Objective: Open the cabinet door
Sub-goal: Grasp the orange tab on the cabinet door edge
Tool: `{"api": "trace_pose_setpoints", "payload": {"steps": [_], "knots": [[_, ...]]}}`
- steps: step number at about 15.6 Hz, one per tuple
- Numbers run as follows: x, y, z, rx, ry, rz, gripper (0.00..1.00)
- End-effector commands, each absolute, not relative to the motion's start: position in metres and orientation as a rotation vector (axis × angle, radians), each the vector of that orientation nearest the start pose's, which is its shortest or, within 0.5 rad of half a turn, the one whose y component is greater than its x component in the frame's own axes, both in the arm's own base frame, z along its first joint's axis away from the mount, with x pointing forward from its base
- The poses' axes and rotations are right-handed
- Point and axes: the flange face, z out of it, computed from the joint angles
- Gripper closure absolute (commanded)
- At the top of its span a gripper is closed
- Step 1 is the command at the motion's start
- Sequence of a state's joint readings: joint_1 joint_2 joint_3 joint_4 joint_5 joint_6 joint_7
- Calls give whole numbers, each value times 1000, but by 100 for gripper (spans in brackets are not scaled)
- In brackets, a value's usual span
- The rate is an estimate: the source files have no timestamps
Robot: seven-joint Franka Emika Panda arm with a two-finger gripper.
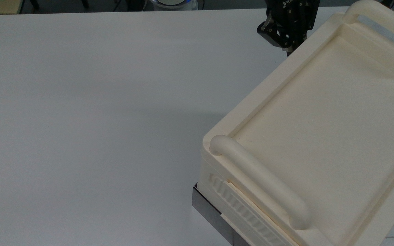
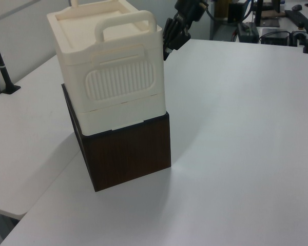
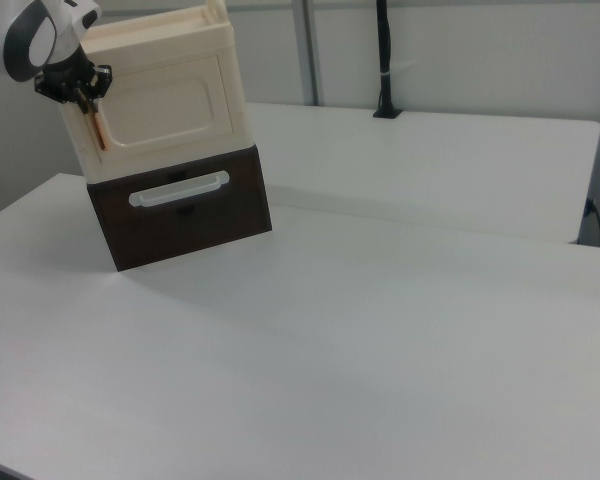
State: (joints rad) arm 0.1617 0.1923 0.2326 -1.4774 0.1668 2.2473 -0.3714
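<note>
The cream cabinet (image 3: 160, 90) stands on a dark brown box (image 3: 180, 215). In the right view its cabinet door (image 3: 170, 105) is a flat cream panel lying flush with the cabinet, with a small copper-orange strip handle (image 3: 97, 130) near the right view's left end. My black gripper (image 3: 85, 98) is right at the top of that handle. In the top view the gripper (image 1: 290, 50) sits tight against the cabinet's (image 1: 320, 119) far edge. In the left view the gripper (image 2: 167, 51) is behind the cabinet's (image 2: 77, 31) far corner, and the door face is hidden.
A ribbed cream side panel (image 2: 120, 82) faces the left view. Thick rounded handles (image 1: 258, 181) cross the cabinet top. The brown box carries a cream bar handle (image 3: 178, 190). A wide white table (image 1: 97, 102) spreads to the top view's left. A black pole (image 3: 383, 60) stands at the back.
</note>
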Motion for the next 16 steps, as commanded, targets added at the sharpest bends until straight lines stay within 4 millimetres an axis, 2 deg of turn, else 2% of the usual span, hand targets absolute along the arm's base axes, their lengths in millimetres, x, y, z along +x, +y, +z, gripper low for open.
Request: {"api": "trace_pose_setpoints", "payload": {"steps": [1,7,11,16], "knots": [[619,244,631,-2666,-911,-862,99],[606,219,645,-2698,-875,-866,99],[607,194,637,-2750,-845,-764,99],[602,161,642,-2802,-796,-682,98]]}}
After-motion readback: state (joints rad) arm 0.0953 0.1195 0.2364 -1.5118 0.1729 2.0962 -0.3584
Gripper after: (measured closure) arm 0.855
